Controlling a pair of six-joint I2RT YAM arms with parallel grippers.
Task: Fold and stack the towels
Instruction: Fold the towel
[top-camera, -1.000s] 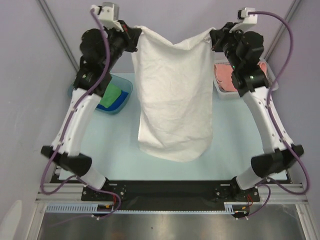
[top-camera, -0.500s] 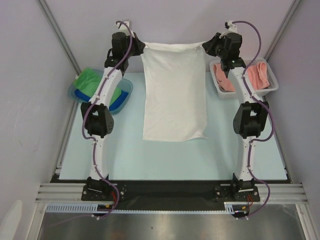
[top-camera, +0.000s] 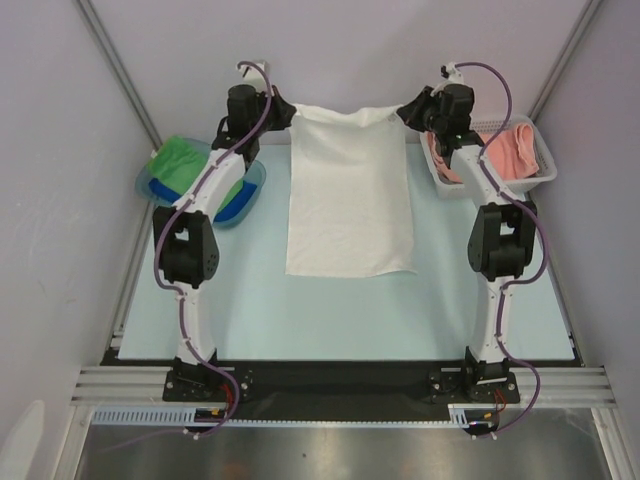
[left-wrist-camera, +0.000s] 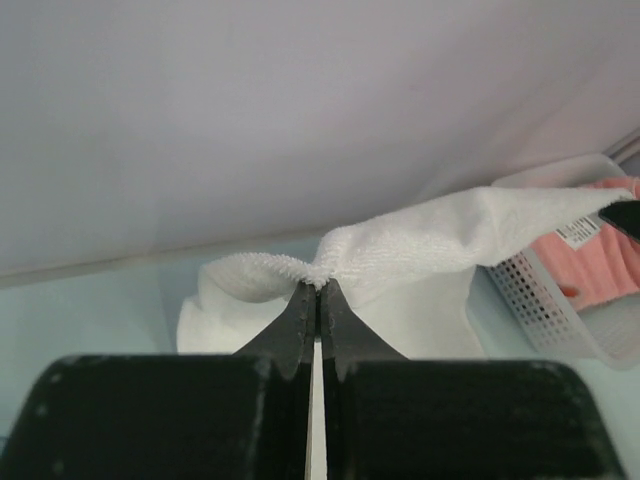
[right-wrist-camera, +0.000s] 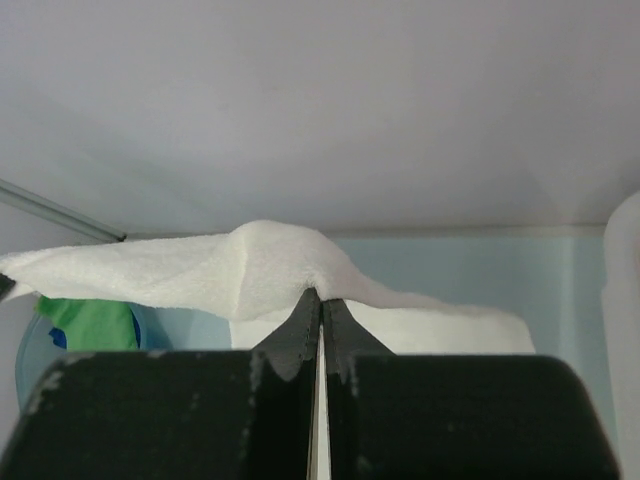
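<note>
A white towel (top-camera: 350, 195) lies spread out down the middle of the table, its far edge held up between both grippers. My left gripper (top-camera: 288, 108) is shut on its far left corner (left-wrist-camera: 318, 272). My right gripper (top-camera: 404, 110) is shut on its far right corner (right-wrist-camera: 300, 270). The near edge rests flat on the table. Green and blue towels (top-camera: 180, 165) sit in the blue tray. Salmon pink towels (top-camera: 510, 150) lie in the white basket.
The blue plastic tray (top-camera: 252, 192) stands at the far left. The white perforated basket (top-camera: 540, 150) stands at the far right and shows in the left wrist view (left-wrist-camera: 540, 295). The back wall is close behind both grippers.
Both arms have stretched out toward the far wall and lowered. The white towel went from hanging in the air to lying only partly on the table, still held by its far corners.
</note>
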